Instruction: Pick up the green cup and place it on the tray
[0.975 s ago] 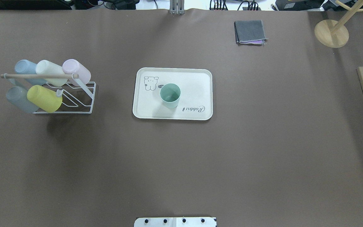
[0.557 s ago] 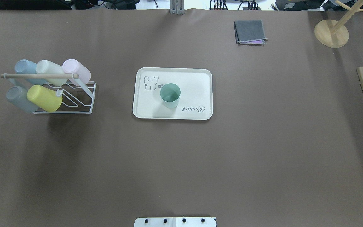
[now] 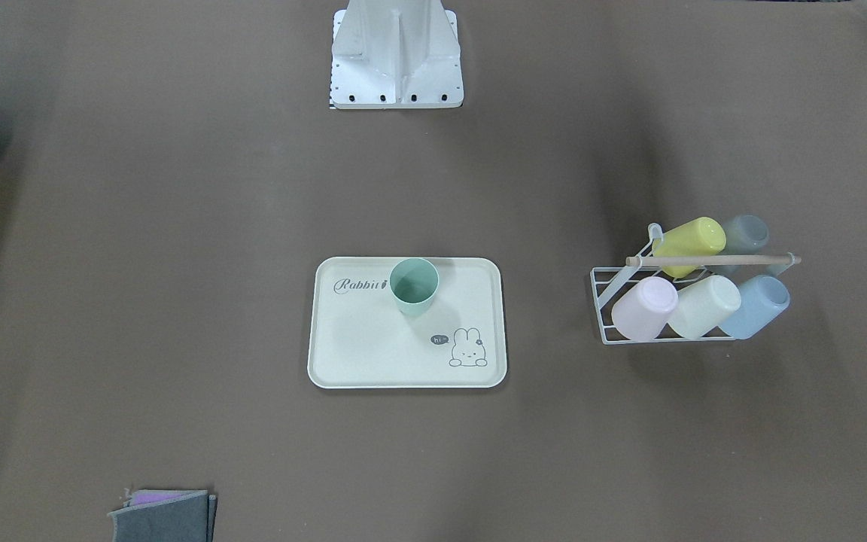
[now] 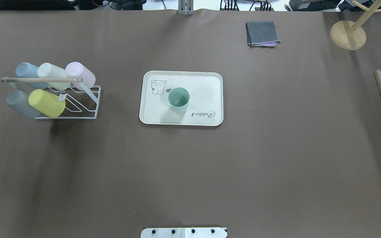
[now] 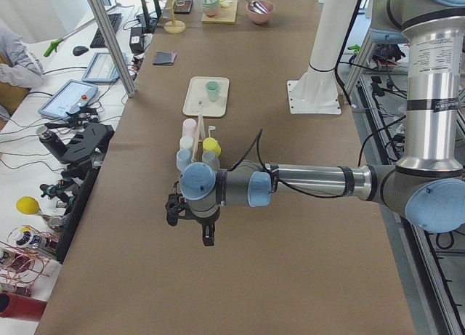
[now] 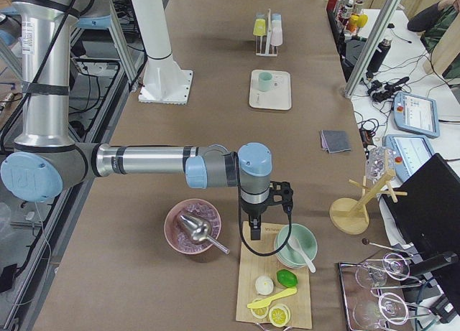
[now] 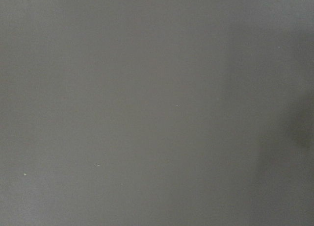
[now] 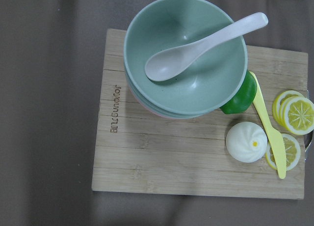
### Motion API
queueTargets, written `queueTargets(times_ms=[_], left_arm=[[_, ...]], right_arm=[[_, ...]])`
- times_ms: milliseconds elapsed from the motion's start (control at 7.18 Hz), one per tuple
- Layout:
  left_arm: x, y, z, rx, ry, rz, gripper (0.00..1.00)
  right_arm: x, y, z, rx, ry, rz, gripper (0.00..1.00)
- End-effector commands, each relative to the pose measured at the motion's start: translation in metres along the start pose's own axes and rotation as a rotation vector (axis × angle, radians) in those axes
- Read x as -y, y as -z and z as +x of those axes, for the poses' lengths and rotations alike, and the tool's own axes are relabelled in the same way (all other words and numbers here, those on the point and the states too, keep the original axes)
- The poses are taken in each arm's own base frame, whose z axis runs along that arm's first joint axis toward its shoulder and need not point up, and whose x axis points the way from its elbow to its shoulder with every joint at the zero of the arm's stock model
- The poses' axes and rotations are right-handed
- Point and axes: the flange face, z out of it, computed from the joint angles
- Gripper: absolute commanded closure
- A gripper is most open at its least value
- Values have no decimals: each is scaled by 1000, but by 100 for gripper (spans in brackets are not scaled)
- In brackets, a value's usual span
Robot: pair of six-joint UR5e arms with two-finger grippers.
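Green cup (image 4: 178, 99) stands upright on tray (image 4: 210, 82), near centre; placement looks done. Left claw (image 5: 206, 239) and right claw (image 6: 256, 232) hang well apart from it. Spread or pressed together, cannot tell. Best to keep clear and avoid nudging the cup.

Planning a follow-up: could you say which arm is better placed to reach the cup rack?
Left, probably: the left gripper hovers at the table end nearest the cup rack; the right gripper is over the cutting board at the opposite end.
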Motion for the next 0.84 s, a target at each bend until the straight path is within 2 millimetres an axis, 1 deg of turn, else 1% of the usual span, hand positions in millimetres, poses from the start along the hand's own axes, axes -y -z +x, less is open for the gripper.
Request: queueTargets(times_ms=[0, 139, 279, 418, 697], left_arm=[[5, 11, 3, 92, -26, 30, 2], [4, 11, 4, 90, -26, 29, 2], [-1, 11, 2, 87, -29, 31, 2], [-2, 5, -1, 90, -26, 20, 2], [-4, 14, 5, 87, -32, 33, 2]], right_arm=[[0, 0, 0, 0, 0, 0, 0], [0, 0, 0, 0, 0, 0, 0], [0, 0, 0, 0, 0, 0, 0], [0, 0, 0, 0, 0, 0, 0], [0, 0, 0, -3, 0, 0, 0]])
